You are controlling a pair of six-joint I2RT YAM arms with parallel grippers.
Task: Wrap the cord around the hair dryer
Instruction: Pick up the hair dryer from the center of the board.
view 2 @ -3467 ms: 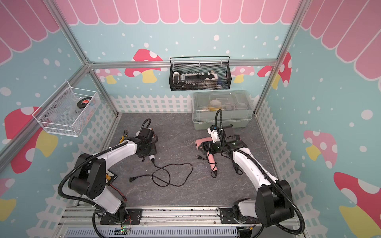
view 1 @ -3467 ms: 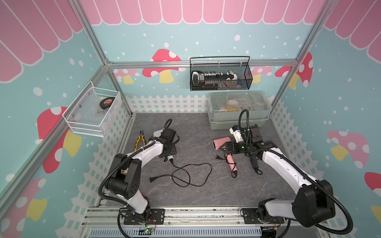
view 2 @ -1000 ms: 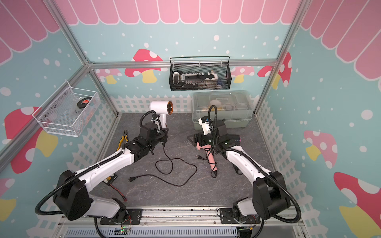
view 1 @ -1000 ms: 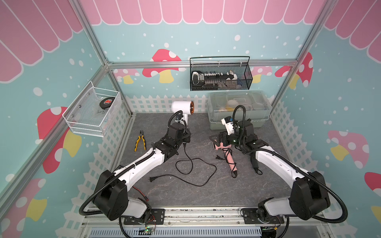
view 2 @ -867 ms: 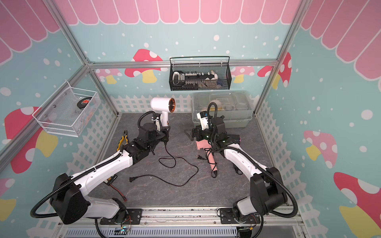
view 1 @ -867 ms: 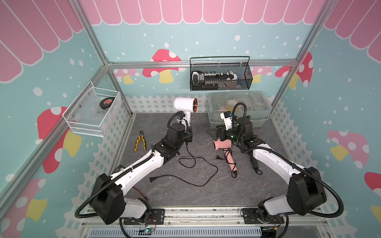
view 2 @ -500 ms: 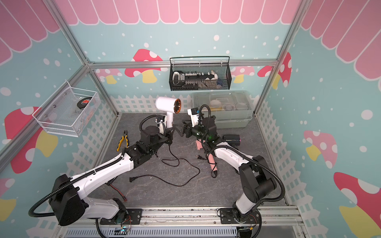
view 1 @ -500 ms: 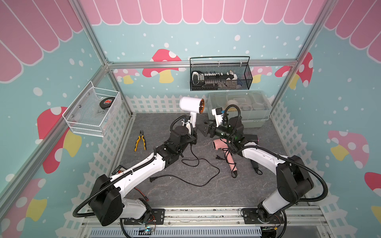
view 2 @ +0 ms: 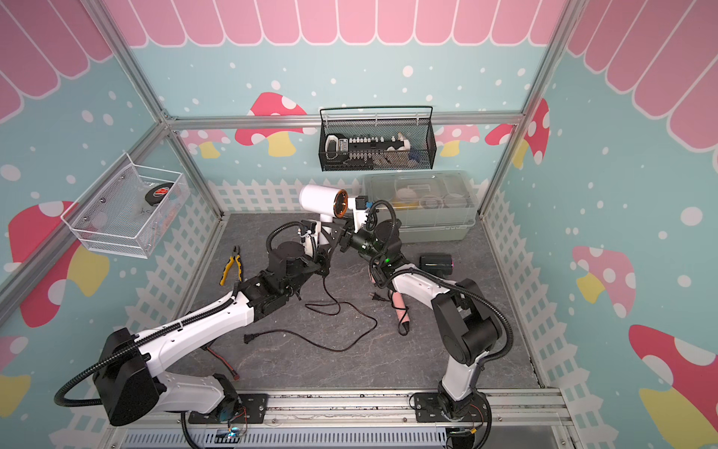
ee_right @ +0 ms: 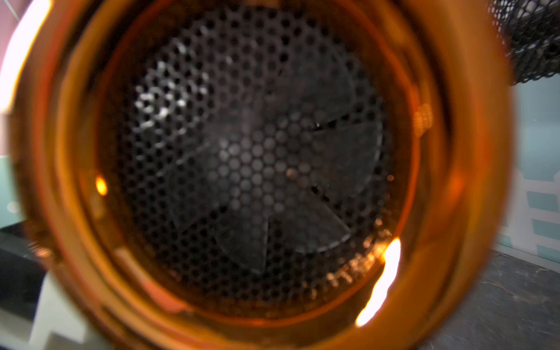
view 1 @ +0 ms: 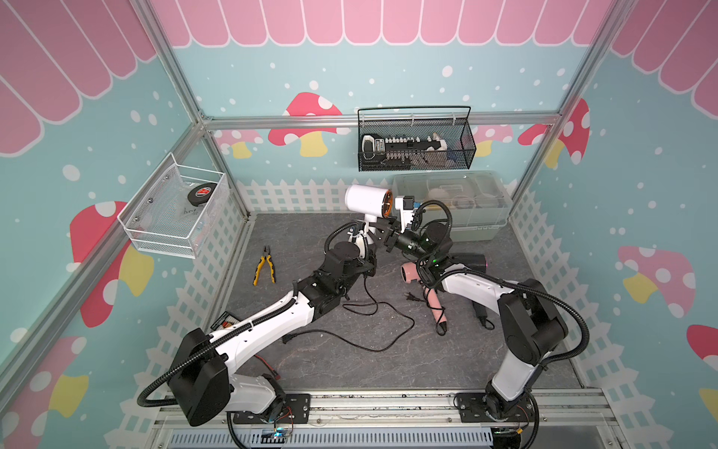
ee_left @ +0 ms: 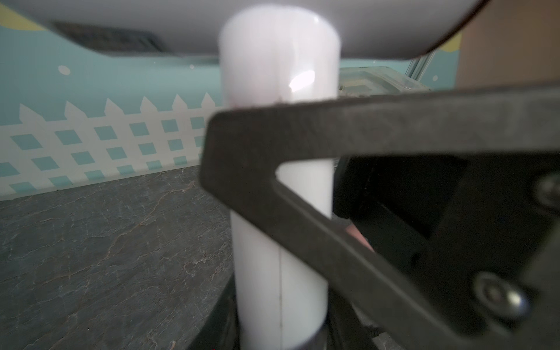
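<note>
Steadying the hair dryer [view 1: 367,199] upright before wrapping, it seems.
Clenched on its handle [ee_left: 278,212]: left gripper [view 1: 364,241]; right gripper [view 1: 384,234] hold unclear. Next, fetch the cord [view 1: 388,311] at six o'clock.

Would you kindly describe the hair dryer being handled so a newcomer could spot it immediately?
Start at the clear lidded bin at the back; just left of it, held aloft in the left hand, is the white hair dryer. Unlike the pink dryer and black dryer lying flat, it is white with a copper-orange rim.
</note>
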